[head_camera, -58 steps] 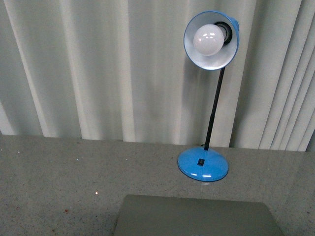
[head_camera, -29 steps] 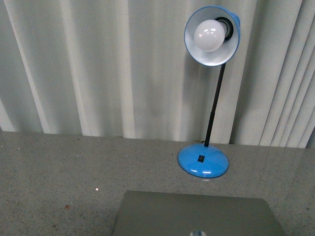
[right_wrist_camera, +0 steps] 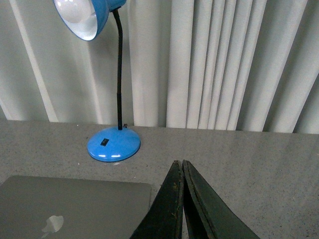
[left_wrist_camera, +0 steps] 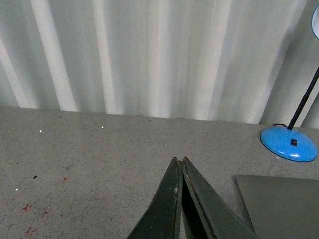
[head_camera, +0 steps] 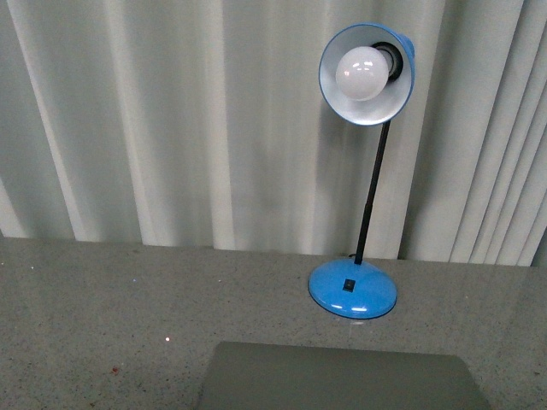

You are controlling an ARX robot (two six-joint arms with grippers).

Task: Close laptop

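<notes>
Lying flat, lid down: matte grey laptop (right_wrist_camera: 75,201) on speckled table (head_camera: 102,307); both grippers (left_wrist_camera: 180,160) (right_wrist_camera: 178,162) pinched closed, empty.

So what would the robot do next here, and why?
Probably nothing more than keeping both arms back and stopping. The laptop already lies flat on the table with its grey lid and logo facing up, so it looks closed. The left gripper and right gripper are both shut, hold nothing, and sit clear of the laptop and the blue desk lamp.
</notes>
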